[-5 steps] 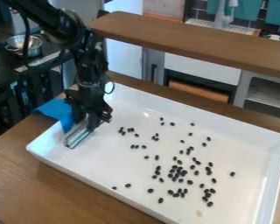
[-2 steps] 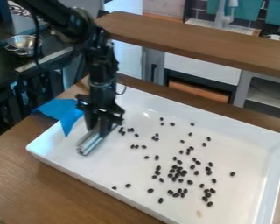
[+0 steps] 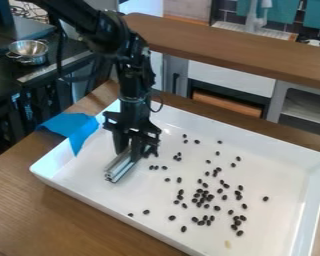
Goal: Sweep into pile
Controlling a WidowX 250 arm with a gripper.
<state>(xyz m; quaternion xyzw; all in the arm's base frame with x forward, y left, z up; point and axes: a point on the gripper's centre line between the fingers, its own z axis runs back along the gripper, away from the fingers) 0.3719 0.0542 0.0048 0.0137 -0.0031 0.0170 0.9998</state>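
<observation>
While the arm [image 3: 112, 34] is bent, its tool [image 3: 130, 149] points downward.

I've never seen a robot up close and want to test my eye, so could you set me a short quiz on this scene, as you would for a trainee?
1. Multiple choice: what is the gripper holding?
a) a wooden spoon
b) a metal bar
c) a sponge

2. True or false: the small dark pieces lie spread over the white tray, not gathered into one pile.

3. Fill in the colour: the sheet draped over the tray's edge, to the left of the gripper in the picture, is ____.

Key: 1. b; 2. true; 3. blue
</observation>
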